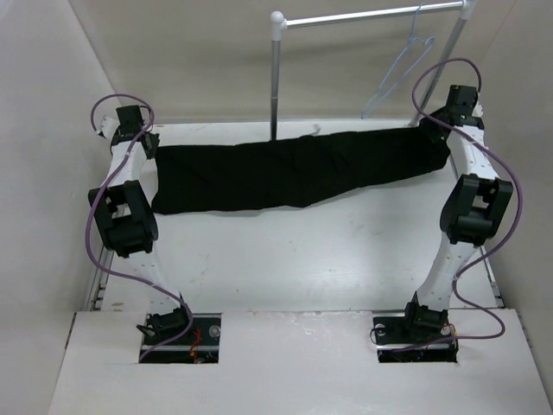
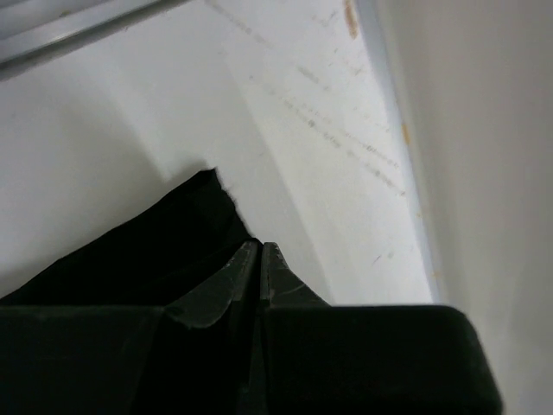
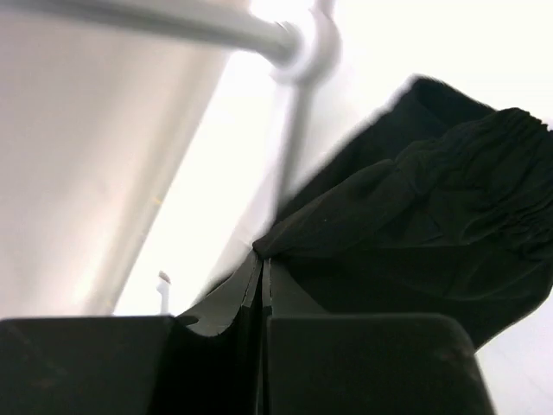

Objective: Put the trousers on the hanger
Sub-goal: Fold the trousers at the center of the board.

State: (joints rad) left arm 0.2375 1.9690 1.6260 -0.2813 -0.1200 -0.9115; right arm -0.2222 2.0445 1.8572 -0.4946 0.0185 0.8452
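Note:
The black trousers (image 1: 294, 170) hang stretched in a long band across the back of the table, between my two grippers. My left gripper (image 1: 152, 144) is shut on the leg end; in the left wrist view its fingertips (image 2: 260, 247) meet with the black cloth (image 2: 147, 259) bunched against them. My right gripper (image 1: 435, 130) is shut on the waist end, and a fold of the trousers (image 3: 406, 216) is pinched at the right gripper's (image 3: 262, 253) tips, the gathered waistband showing beyond. The pale-blue hanger (image 1: 399, 73) hangs from the rack's bar, above and just left of my right gripper.
A white tube garment rack (image 1: 276, 78) stands behind the table, its upright just behind the trousers' middle and its bar (image 3: 164, 21) close over my right wrist. White walls close in on both sides. The table's raised edge (image 2: 404, 138) runs beside my left gripper.

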